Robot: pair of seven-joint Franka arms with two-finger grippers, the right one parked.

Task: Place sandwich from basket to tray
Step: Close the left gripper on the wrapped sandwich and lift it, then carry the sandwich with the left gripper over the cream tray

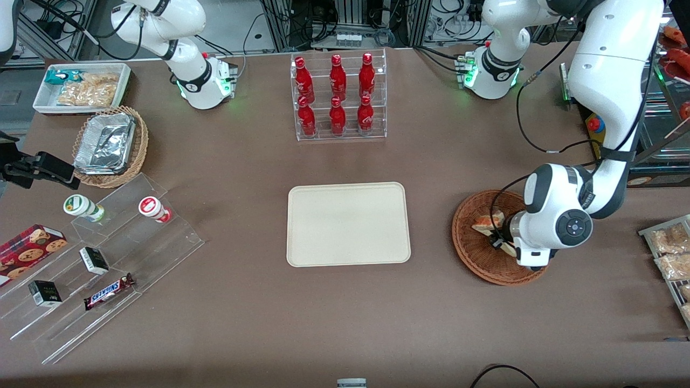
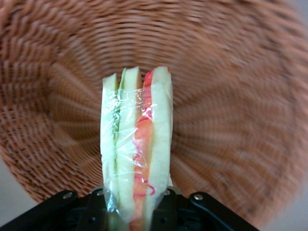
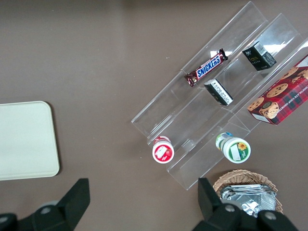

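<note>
The reddish-brown wicker basket point(image 1: 477, 250) sits toward the working arm's end of the table. My left gripper point(image 1: 498, 241) is down in it, shut on the plastic-wrapped sandwich point(image 1: 489, 223). In the left wrist view the sandwich point(image 2: 137, 144) stands on edge between my fingers point(image 2: 166, 211), with white bread, green and red-orange layers, and the basket weave point(image 2: 231, 96) is blurred around it. The cream-beige tray point(image 1: 347, 223) lies bare in the middle of the table, beside the basket; it also shows in the right wrist view point(image 3: 24, 139).
A clear rack of red bottles point(image 1: 338, 97) stands farther from the camera than the tray. Clear stepped shelves with snacks point(image 1: 102, 258), a tan basket of foil trays point(image 1: 108, 145) and a white bin point(image 1: 81, 89) lie toward the parked arm's end. Snack packs point(image 1: 671, 253) lie by the working arm's table edge.
</note>
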